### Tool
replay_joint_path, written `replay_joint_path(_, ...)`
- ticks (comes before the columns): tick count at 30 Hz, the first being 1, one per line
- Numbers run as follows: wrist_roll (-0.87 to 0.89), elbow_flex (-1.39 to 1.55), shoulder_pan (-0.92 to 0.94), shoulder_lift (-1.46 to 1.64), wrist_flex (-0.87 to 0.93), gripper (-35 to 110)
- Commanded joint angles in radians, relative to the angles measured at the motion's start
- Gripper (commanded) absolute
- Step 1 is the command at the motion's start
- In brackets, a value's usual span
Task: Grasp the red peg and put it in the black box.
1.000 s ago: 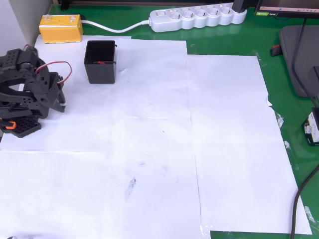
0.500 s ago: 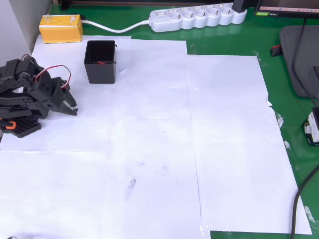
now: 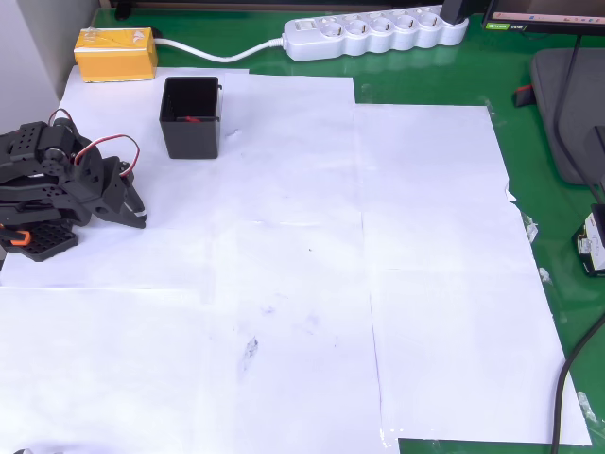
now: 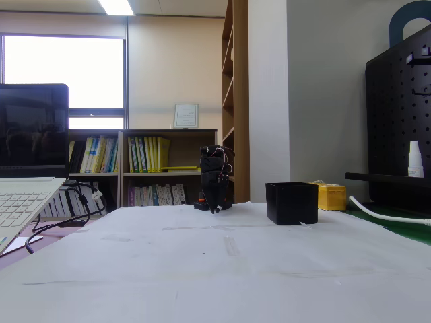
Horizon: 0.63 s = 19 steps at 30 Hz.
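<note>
The black box (image 3: 190,117) stands on the white paper at the upper left in the overhead view, and at the right of centre in the fixed view (image 4: 291,202). A small red streak, the red peg (image 3: 189,119), lies inside it on the floor. My gripper (image 3: 138,216) is below and left of the box, apart from it, folded close to the black base. Its fingers meet in a point with nothing between them. The fixed view has the gripper (image 4: 214,206) pointing down at the paper, left of the box.
A yellow box (image 3: 115,52) sits beyond the black box, beside a white power strip (image 3: 376,34). White paper sheets (image 3: 312,284) cover the green mat. A laptop (image 4: 30,175) stands at the left of the fixed view. Cables run along the right edge.
The gripper swung out to the right and slightly down from the folded arm, then stayed about there. The black box and the peg inside it have stayed put.
</note>
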Motion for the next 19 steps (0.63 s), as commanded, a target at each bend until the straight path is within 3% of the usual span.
replay_joint_path(1,-0.018,-0.124,-0.002,-0.098,0.040,0)
replay_joint_path(19,0.067,-0.124,-0.008,-0.098,0.058,0)
